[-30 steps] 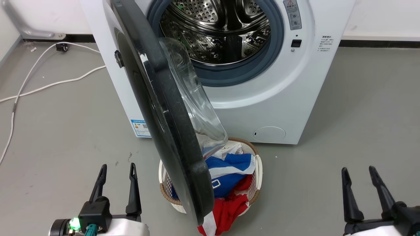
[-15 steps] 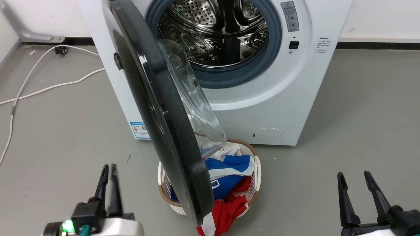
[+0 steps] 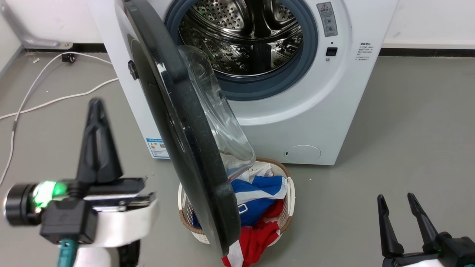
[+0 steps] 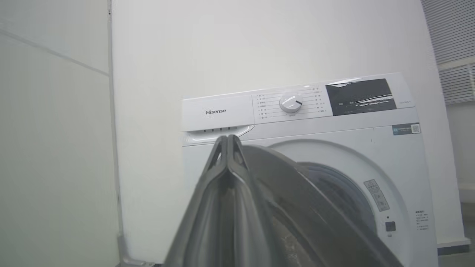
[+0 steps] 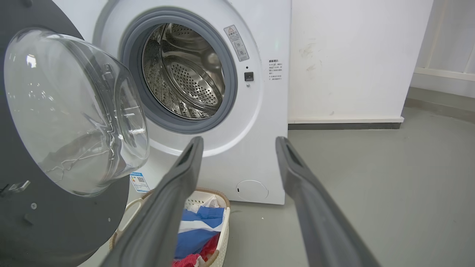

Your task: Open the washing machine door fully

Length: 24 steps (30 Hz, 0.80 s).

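The left gripper has gone up since a moment ago. It was low down with its fingers apart, and now it is high with its two fingers pressed together and nothing between them. It looks blurry in the head view. In the left wrist view the shut tips point at the top of the washing machine.

The big white washing machine stands ahead of both grippers. The shiny drum can be seen inside.

The washing machine door is part way open. It sticks out toward the robot, just to the right of the left gripper and apart from it. From the right gripper the door's clear glass bowl is off to the left.

The right gripper is low over the grey floor, well away from the door. Its fingers are spread wide and hold nothing.

A white basket sits on the floor under the door, between the two grippers. Blue, red and white clothes lie in it.

A thin white cable runs along the floor to the left of the left gripper.
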Available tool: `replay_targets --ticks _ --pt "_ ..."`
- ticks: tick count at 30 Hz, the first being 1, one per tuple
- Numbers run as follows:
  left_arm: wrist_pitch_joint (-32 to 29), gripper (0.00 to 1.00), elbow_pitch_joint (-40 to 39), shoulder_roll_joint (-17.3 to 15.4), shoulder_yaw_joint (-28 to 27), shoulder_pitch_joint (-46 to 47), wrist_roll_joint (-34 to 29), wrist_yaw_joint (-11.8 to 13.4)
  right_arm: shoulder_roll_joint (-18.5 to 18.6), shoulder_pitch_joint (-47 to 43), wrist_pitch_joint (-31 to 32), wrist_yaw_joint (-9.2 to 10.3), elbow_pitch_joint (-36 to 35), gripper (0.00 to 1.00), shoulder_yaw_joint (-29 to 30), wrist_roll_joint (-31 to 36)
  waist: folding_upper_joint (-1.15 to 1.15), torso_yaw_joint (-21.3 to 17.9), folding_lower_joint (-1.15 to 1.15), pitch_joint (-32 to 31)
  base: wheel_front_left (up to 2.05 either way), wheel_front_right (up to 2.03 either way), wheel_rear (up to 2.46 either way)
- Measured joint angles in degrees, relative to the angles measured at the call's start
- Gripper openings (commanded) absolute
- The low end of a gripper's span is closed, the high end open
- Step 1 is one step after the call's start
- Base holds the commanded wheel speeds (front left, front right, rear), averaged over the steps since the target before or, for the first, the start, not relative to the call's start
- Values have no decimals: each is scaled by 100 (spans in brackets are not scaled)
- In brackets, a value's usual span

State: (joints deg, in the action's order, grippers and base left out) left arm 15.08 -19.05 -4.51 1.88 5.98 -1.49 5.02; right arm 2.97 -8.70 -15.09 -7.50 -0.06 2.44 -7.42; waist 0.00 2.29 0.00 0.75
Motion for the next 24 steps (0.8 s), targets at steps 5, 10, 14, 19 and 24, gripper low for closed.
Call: replay_targets --ticks 5,10,14,19,24 --pt "4 0 -441 -57 632 350 -179 -213 0 2 0 0 10 100 -40 1 0 -25 0 -8 0 0 0" --pt "5 0 -662 -77 1349 554 -314 -460 0 2 1 0 18 100 -58 1 0 -36 0 -21 0 0 0" --pt "5 0 -712 -43 2003 603 -367 -627 0 2 1 0 23 100 -51 1 0 -28 0 -28 0 0 0" --pt "5 0 -549 15 2736 631 -342 -767 0 1 0 0 37 100 -59 1 0 -15 0 -39 0 0 0" --pt "5 0 -186 57 3373 599 -276 -862 -1 2 1 0 56 100 -89 1 0 -28 0 -52 0 0 0"
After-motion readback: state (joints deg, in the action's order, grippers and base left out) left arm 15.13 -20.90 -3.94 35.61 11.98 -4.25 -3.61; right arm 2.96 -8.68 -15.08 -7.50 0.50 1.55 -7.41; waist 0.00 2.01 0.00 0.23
